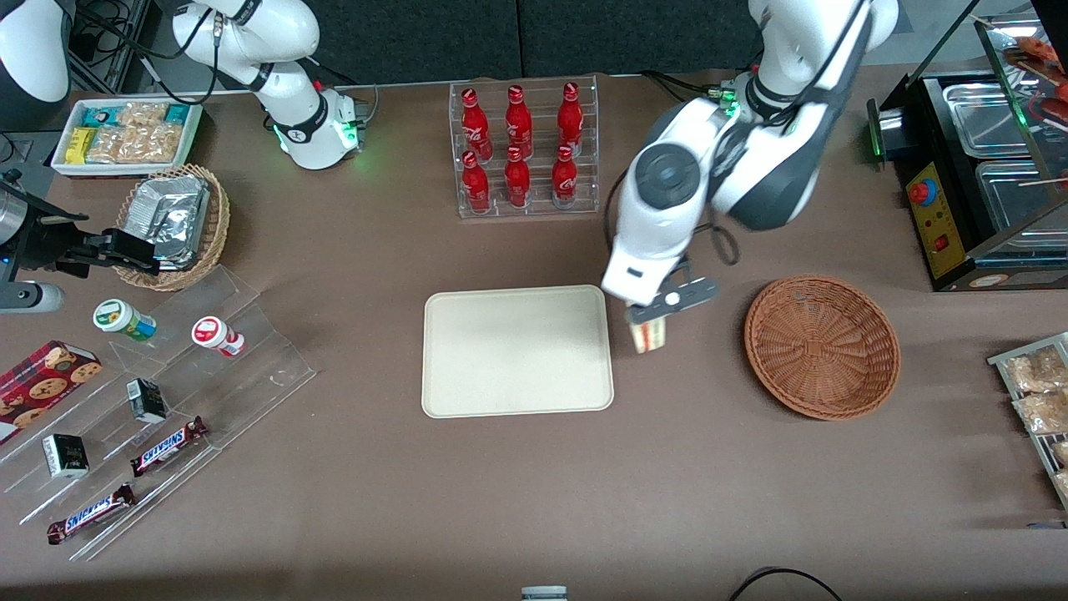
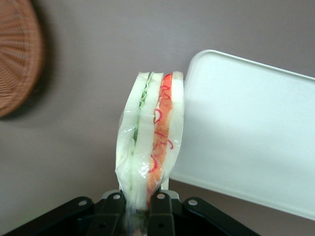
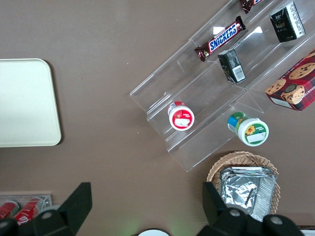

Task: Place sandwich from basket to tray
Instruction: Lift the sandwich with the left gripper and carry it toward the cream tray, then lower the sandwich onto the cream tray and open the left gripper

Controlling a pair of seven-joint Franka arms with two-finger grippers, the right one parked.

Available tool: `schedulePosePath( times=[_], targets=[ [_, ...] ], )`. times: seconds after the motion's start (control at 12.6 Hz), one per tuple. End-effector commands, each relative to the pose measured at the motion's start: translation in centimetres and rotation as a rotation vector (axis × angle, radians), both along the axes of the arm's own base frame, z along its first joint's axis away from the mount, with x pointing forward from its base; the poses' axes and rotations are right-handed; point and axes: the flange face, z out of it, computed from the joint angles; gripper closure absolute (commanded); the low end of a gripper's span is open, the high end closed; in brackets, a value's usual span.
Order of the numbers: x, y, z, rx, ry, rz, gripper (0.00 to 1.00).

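From the front camera you see your left arm's black two-finger gripper (image 1: pixel 653 320) held above the brown table (image 1: pixel 417 501), in the gap between the flat cream-beige rectangular tray (image 1: pixel 517 351) and the round reddish-brown woven wicker basket (image 1: pixel 822 346). It sits just beside the tray's edge that faces the basket. The small wedge sandwich of pale white bread (image 1: pixel 652 335) hangs under the fingers, clear of the basket and not over the tray. The rack of red bottles (image 1: pixel 526 146) stands farther from the camera than the tray. Toward the parked arm's end lie the tan wicker basket of silver foil packets (image 1: pixel 171 225) and the clear stepped display with chocolate bars (image 1: pixel 167 446).

From the left wrist camera you see the fingers (image 2: pixel 160 206) clamped tight on one end of the sandwich (image 2: pixel 150 147). It is wrapped in clear, glossy film and stands on edge, showing three pale bread slices, a green filling layer between two of them and an orange-red layer with red squiggles beside the third. The tray (image 2: pixel 256 132) lies just beside it, and the wicker basket (image 2: pixel 17 54) is well apart.

From the right wrist camera you see two rounded corners of the tray (image 3: pixel 24 103), the clear display with its red-lidded cup (image 3: pixel 180 116), and the foil packets in their tan basket (image 3: pixel 246 184). The sandwich does not show there.
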Motion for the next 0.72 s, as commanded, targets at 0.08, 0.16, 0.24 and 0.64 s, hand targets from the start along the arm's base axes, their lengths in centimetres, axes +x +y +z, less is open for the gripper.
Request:
schedulePosePath(
  times=[0.08, 0.16, 0.24, 0.64],
  targets=[
    [2.2, -6.4, -4.4, -0.050, -0.057, -0.036, 1.00],
    [0.9, -9.1, -5.9, -0.075, -0.088, -0.071, 1.00],
    [0.1, -10.6, -7.5, -0.074, -0.116, -0.082, 1.00],
    [-2.1, -13.8, -12.7, -0.060, -0.160, -0.132, 1.00]
  ],
)
